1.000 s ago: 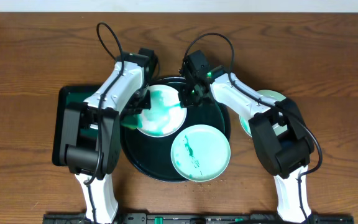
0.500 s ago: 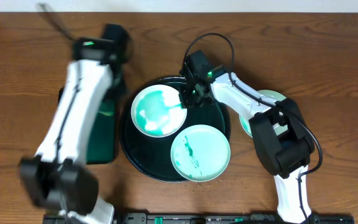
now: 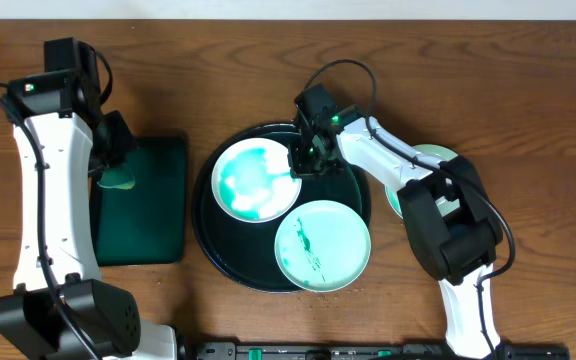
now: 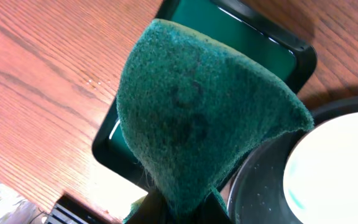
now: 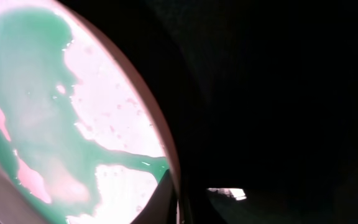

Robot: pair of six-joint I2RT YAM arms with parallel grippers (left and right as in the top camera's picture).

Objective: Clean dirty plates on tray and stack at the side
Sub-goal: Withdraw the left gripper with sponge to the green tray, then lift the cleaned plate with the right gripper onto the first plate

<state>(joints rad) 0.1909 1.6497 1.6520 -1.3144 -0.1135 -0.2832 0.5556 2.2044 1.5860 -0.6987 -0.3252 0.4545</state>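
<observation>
Three small round white plates are in view. Two lie inside the one large round black-green tray [image 3: 228, 250] with a raised rim, which sits mid-bench. The rear plate [image 3: 256, 182] carries a broad teal-green smear over much of its face. The front plate [image 3: 322, 246] is tinted pale green with a few darker streaks, and its edge meets the rear plate's edge. The third plate [image 3: 430, 156] lies outside the tray on the brown wooden bench [image 3: 528, 100], just to the tray's right and partly hidden under the right arm.

The right pincer [image 3: 301, 160] is down at the far right rim of the rear plate. In the right wrist view it is closed at that rim, close beside the smeared face.

The left pincer [image 4: 185, 208] is raised well to the left of the round tray, closed on a single dark-green fibrous scouring pad [image 4: 197, 124] that hangs as a folded flap. Under it lies one smaller rectangular dark-green tray [image 3: 158, 210], just beside the round tray.
</observation>
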